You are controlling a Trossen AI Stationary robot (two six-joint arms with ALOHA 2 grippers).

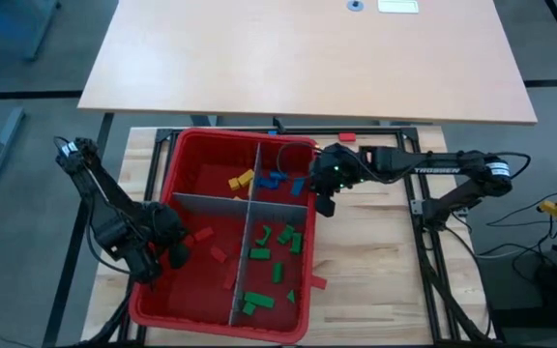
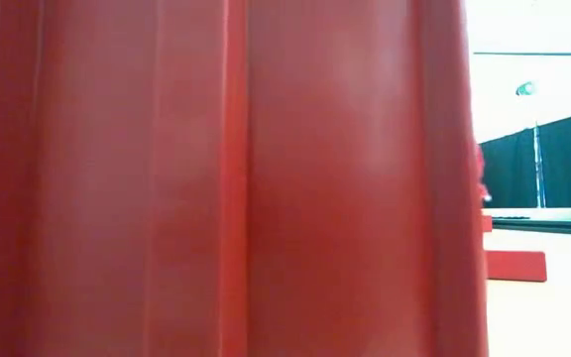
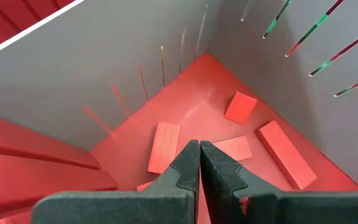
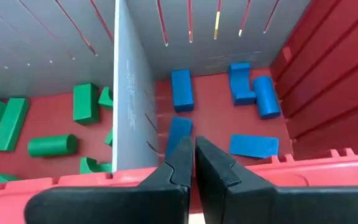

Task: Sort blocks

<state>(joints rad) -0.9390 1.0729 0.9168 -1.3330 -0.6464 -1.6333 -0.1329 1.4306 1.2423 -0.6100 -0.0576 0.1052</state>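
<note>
The red bin is split by grey panels into several compartments. Yellow blocks lie far left, blue blocks far right, red blocks near left and green blocks near right. My left gripper is shut over the red blocks' compartment, its tips between two red blocks. My right gripper is shut above the bin's right rim, beside the blue blocks. Neither holds anything.
One red block lies on the table beyond the bin's far right corner, and another lies by its right wall. In the low view the bin's wall fills most of the picture. A large tabletop stands behind.
</note>
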